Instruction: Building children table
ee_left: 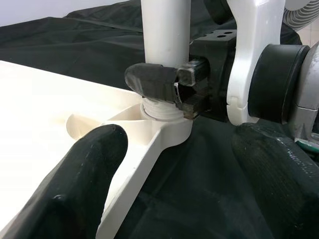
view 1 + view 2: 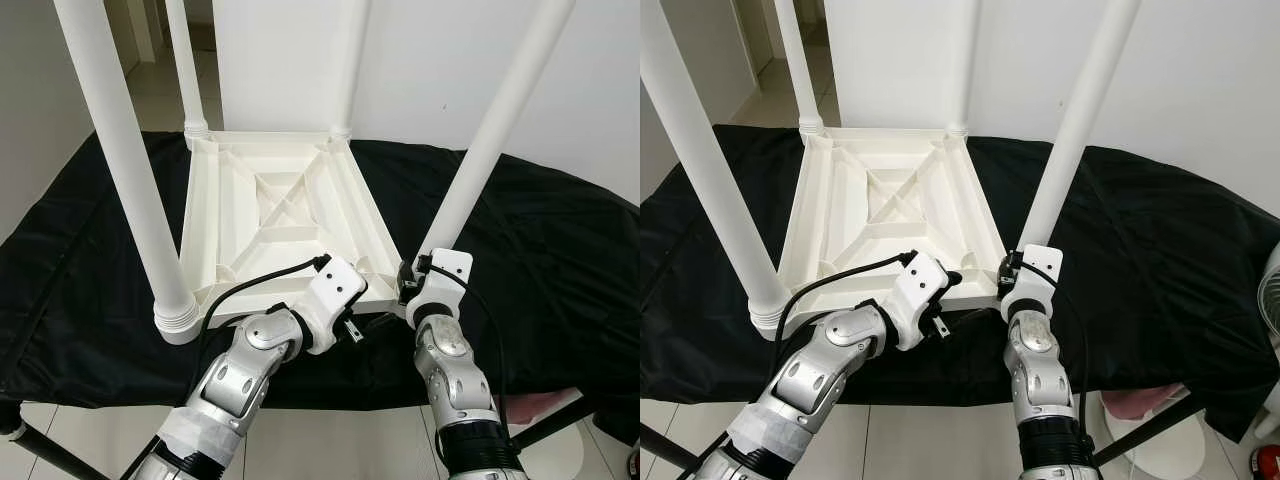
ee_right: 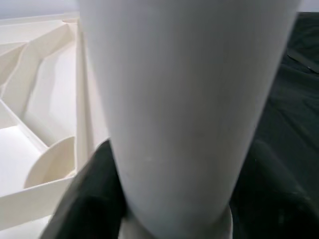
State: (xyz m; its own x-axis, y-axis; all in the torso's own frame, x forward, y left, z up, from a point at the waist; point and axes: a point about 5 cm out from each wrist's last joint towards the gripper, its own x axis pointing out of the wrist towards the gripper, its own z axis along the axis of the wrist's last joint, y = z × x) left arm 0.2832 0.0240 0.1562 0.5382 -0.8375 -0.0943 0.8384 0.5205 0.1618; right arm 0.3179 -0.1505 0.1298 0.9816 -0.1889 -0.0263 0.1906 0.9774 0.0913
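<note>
Bright even daylight, sharp head views, blurred wrist close-ups

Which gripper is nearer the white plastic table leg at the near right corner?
Right. The right gripper clasps that white plastic table leg at its base; the left gripper sits beside it, at the tabletop's edge.

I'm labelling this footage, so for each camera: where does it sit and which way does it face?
Left eye, right eye: on the head, looking down at the upturned table top on black cloth; both arms show.
Left wrist: looks along the left tool at the right tool clamped on the near right leg.
Right wrist: pressed close to that leg.
All four views share that leg.
</note>
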